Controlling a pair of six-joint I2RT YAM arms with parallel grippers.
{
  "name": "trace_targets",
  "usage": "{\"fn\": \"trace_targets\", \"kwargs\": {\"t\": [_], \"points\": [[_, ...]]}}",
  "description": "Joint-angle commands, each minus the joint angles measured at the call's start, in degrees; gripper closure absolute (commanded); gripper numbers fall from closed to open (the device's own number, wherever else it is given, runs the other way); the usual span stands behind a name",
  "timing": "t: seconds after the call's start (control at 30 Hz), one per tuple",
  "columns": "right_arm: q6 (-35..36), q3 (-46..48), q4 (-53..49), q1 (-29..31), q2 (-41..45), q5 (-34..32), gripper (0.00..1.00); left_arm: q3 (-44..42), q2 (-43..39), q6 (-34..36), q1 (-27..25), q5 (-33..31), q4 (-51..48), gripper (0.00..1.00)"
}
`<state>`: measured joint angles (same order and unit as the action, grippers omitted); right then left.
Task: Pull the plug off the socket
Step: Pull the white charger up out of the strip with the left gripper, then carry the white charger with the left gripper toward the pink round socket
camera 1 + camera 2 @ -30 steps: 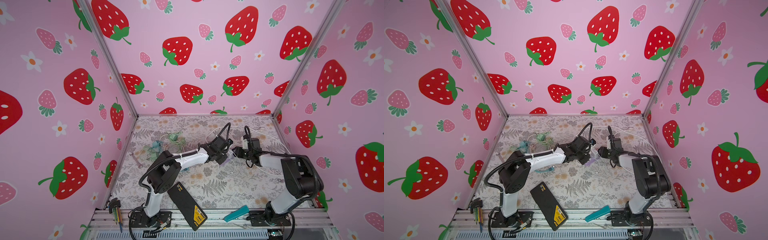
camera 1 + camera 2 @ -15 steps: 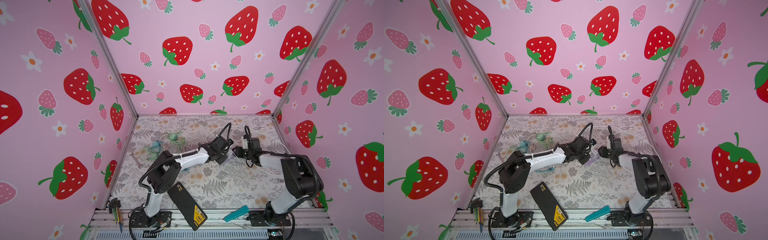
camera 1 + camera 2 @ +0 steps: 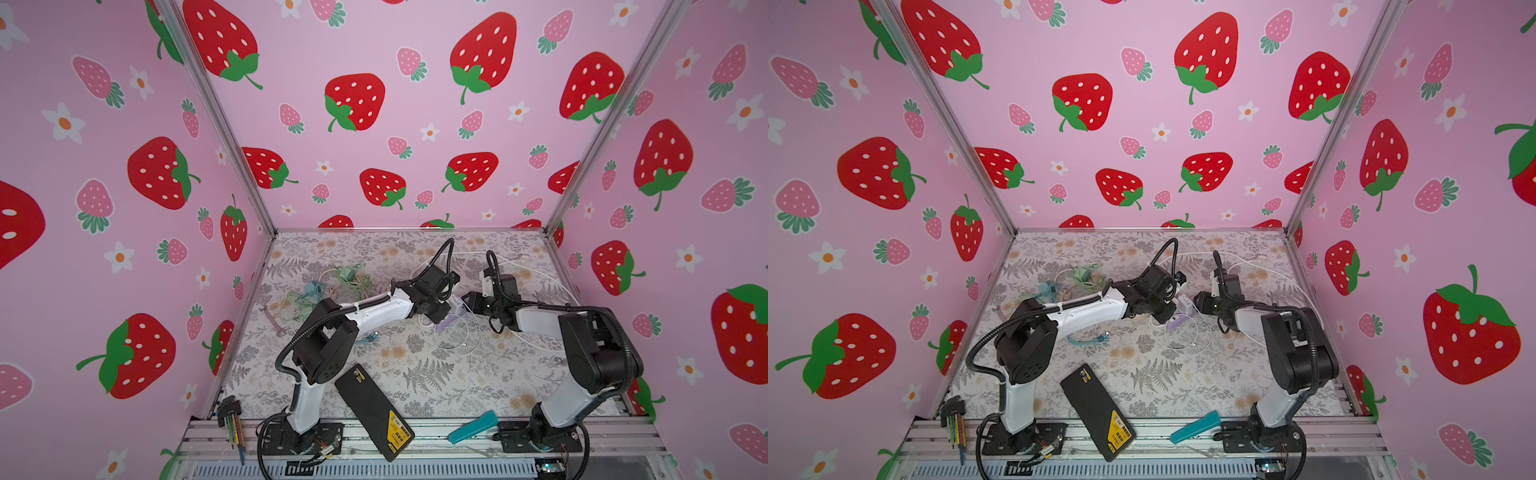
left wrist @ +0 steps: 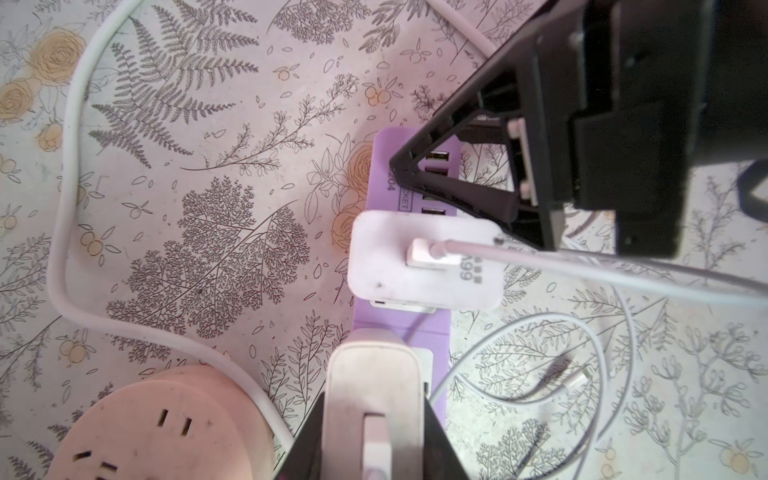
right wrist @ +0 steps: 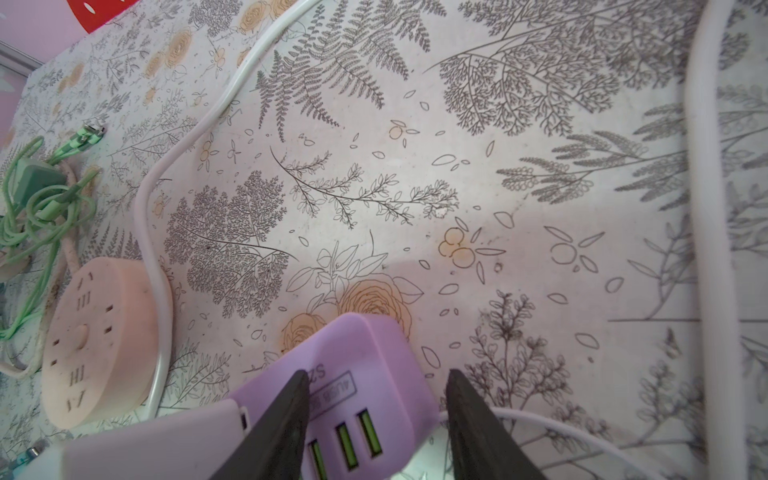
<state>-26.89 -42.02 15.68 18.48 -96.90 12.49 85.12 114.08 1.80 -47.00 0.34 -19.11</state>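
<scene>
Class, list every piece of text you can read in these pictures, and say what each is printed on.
"4USB": boxed label on the purple socket strip.
"S2" and "204": same strip, each partly hidden.
"99": white plug by the USB ports, first character unclear.
Yellow label on the black case: too small to read.

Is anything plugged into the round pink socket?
No, the round pink socket shows only bare slots on its top face in the right wrist view.

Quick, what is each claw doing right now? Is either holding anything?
Left gripper: closed on a white plug.
Right gripper: open, jaws either side of the purple power strip, with a gap on one side.
</scene>
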Motion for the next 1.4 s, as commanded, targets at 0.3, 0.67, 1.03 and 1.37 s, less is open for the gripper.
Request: {"fn": "trace_targets", "kwargs": {"t": [0.3, 0.67, 1.03, 1.37], "points": [[2.11, -0.27, -10.67, 1.36, -5.71, -2.74, 0.46, 1.28, -3.58, 6.05, -0.07, -11.12, 4.28, 0.93], [2.11, -0.5, -10.77, 1.41, -6.11, -2.69, 0.46, 2.05, -3.95, 2.15, 1.34, -5.69, 2.13, 0.93], [2.02, -0.44, -10.67, 1.47, -5.98, -2.54, 0.46, 1.01, -11.44, 2.52, 1.45, -6.49, 0.7, 0.93], [1.93, -0.52, -10.58, 1.56, -5.67, -2.21, 0.46, 1.9, -19.91, 2.05, 2.05, -7.83, -3.1, 0.93]]}}
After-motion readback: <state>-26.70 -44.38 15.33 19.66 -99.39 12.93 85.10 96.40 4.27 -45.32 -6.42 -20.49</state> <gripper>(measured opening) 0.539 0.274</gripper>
